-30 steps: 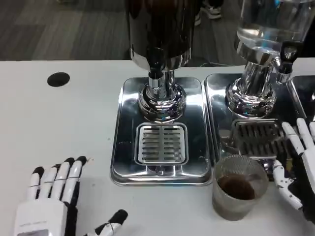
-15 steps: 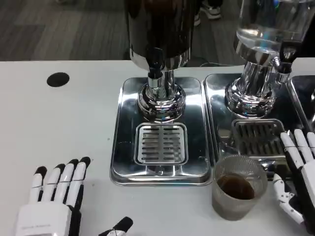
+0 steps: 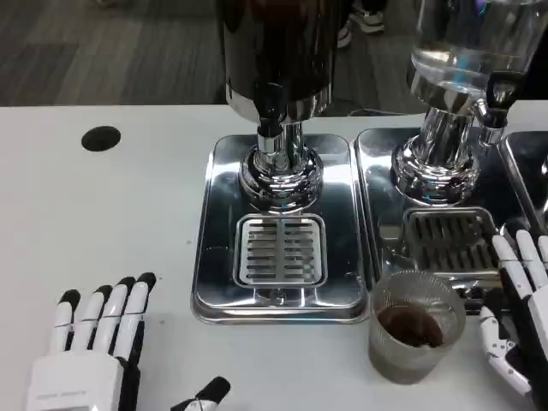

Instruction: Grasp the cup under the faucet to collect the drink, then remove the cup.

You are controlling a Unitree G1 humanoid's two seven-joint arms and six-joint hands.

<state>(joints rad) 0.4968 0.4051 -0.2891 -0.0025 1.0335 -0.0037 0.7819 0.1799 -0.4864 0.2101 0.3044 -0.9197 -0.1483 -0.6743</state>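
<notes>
Cup (image 3: 416, 336) first: a clear ribbed plastic one, upright on the white table (image 3: 103, 223), with dark drink in its lower part. It stands just in front of the near edge of the right-hand drip tray (image 3: 377, 171), off the metal and well clear of any spout, so by the look of it the collecting is done and the cup is already out from under the faucet.

The relation that matters is sideways. The right hand (image 3: 518, 321) lies immediately to the cup's right, fingers (image 3: 507, 257) extended and pointing away from the robot, thumb (image 3: 495, 330) turned in toward the cup's wall. The fingers are spread and hold nothing — a narrow gap seems to separate thumb and cup, though at the frame's edge I cannot be sure they are not touching. The cup's axis is vertical, so any fresh grasp would come from the side, with the palm closing leftward around the wall.

The left hand (image 3: 94, 342) is held just above the table far to the left, fingers straight and slightly apart, empty — much the farther of the two.

Beyond the cup, the dark dispenser's faucet (image 3: 271, 116) hangs over the grate (image 3: 281, 250) of the centre tray; the clear dispenser (image 3: 467, 51) stands on the right-hand tray. A black hole (image 3: 102, 138) marks the table at the far left.
</notes>
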